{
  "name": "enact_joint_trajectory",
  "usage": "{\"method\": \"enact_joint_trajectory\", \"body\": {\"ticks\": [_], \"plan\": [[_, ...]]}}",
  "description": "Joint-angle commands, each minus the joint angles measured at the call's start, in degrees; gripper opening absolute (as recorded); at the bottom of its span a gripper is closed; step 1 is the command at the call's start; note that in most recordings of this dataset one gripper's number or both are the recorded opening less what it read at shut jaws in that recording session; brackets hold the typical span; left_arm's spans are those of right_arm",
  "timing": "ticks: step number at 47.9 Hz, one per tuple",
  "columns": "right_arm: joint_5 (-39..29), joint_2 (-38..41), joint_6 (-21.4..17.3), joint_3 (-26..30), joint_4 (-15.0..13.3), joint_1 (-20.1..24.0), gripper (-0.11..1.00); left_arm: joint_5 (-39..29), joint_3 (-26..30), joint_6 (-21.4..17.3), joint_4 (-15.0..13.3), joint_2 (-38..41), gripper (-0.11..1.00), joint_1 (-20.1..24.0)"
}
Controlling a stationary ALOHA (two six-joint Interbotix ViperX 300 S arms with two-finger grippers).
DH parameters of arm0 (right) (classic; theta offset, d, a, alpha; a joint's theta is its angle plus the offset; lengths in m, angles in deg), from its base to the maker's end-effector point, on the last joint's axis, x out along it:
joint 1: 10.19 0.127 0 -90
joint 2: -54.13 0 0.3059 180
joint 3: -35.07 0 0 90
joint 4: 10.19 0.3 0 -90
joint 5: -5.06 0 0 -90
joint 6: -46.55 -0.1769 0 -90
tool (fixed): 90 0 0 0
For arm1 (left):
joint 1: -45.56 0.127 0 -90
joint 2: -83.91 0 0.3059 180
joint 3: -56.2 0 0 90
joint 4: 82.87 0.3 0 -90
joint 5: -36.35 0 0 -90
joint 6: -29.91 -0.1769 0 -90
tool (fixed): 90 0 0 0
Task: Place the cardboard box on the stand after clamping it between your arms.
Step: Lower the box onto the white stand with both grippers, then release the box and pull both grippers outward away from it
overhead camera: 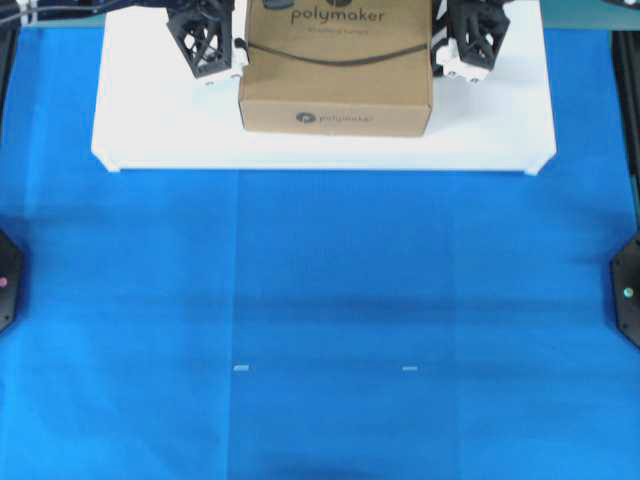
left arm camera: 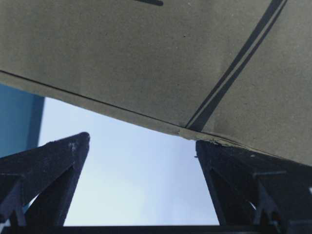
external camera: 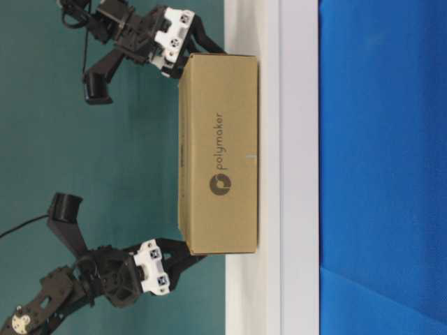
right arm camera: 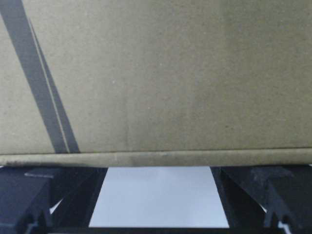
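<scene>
Cardboard box (overhead camera: 336, 85) flat on stand (overhead camera: 150, 140), logo apparently nearside

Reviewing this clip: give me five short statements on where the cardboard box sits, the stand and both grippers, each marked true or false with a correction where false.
1. The cardboard box rests on the stand. True.
2. The box lies on the blue cloth, off the stand. False: it sits on the white stand, at the far end of the cloth.
3. The left gripper and the right gripper flank the box on opposite sides. True.
4. Both grippers are shut. False: the jaws of both stand wide open.
5. The box is blank. False: it reads "polymaker" beside a round dark logo.
</scene>
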Motion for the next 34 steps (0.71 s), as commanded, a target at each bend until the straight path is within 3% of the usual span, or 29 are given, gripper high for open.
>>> {"method": "enact_joint_trajectory", "body": {"ticks": [1, 17, 34], "plan": [[0.18, -1.32, 0.88, 4.22, 6.33, 3.52, 0.98, 6.86, 0.35, 3.16, -1.76, -0.70, 0.87, -3.43], [0.09, -2.99, 0.62, -1.41, -1.32, 1.32, 0.98, 6.59, -3.08, -0.35, -1.76, -2.29, 0.87, -2.20], [0.00, -5.89, 0.88, -4.66, -2.20, -3.08, 0.98, 6.50, -7.56, -2.72, -1.76, -6.06, 0.87, 1.49]]}}
